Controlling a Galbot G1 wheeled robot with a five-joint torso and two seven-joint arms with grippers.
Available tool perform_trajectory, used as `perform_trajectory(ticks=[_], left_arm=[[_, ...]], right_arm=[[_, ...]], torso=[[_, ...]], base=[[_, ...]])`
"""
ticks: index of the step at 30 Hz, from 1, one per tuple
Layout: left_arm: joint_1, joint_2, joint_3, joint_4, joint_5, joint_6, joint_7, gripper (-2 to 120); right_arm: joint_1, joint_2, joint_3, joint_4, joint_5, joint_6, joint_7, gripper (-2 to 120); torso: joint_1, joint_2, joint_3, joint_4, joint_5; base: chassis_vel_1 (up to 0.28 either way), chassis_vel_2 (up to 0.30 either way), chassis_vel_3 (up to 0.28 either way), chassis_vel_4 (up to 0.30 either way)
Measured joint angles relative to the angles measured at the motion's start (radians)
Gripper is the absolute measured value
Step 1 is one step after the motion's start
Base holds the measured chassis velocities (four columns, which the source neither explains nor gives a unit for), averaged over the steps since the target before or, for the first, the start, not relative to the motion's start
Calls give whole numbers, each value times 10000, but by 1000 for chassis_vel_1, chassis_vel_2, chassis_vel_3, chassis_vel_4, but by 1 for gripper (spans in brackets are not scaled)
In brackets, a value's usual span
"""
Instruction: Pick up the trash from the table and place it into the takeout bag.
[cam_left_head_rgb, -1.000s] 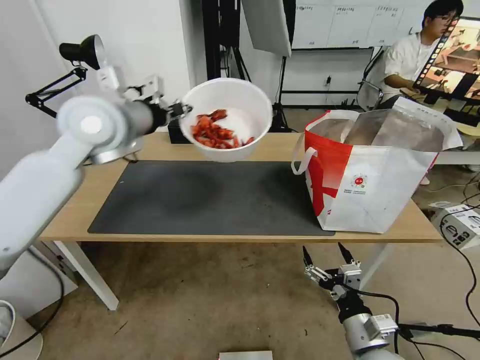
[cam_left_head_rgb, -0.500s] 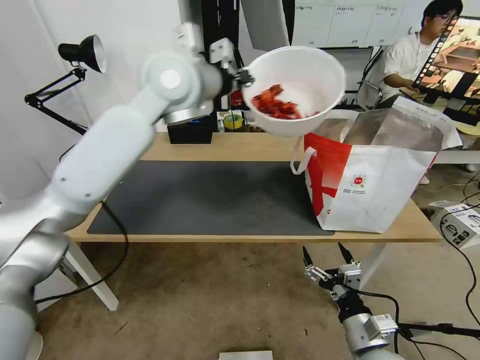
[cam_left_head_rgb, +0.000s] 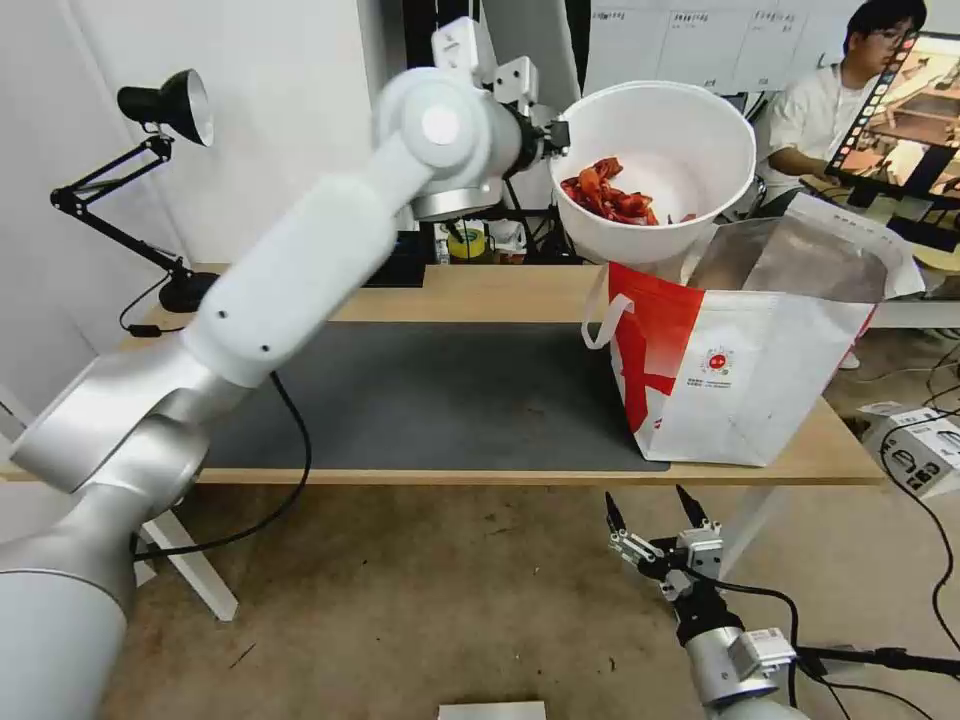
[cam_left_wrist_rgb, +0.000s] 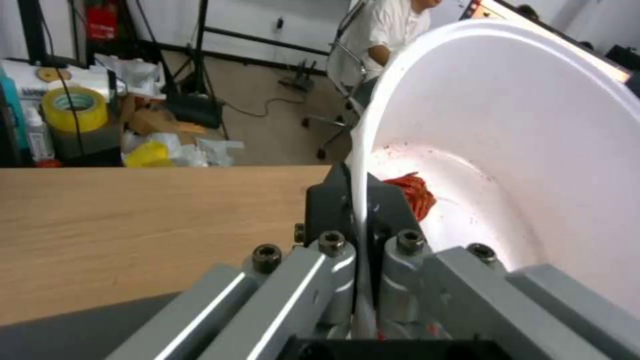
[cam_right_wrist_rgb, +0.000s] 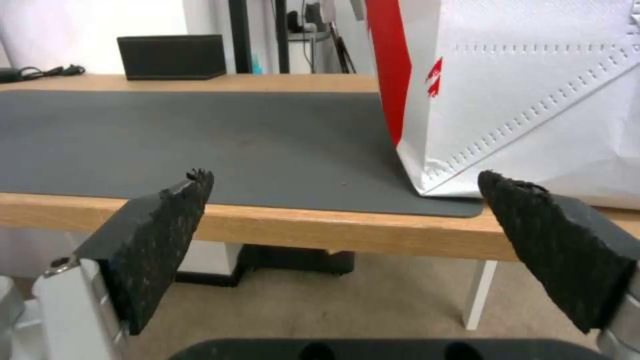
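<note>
While raised, left claw (cam_left_head_rgb: 553, 137) pinches bowl (cam_left_head_rgb: 690, 150) rim — above bag (cam_left_head_rgb: 760, 350)

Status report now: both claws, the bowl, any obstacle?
Left claw shut on bowl rim, above bag mouth. Right claw open, in front of table. No obstacle.

Even, bright indoor light filled the room; shadows stayed soft. Glare washed the white bowl (cam_left_wrist_rgb: 533, 125) at right; background clutter was slightly blurred.
</note>
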Motion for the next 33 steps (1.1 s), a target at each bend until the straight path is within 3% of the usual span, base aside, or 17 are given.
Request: perform_trajectory(ticks=[23, 33], left_arm=[[406, -1631, 306, 1042, 1283, -876, 381, 0], [503, -2177, 959, 1441, 2467, -1280, 343, 0]], right_arm=[[0, 0, 0, 0, 0, 0, 0, 100], [0, 0, 1, 0, 0, 0, 0, 100]], torso=[[-2, 2, -1, 0, 1], [-1, 1, -1, 0, -1]], base=[[0, 0, 0, 0], [0, 0, 0, 0]])
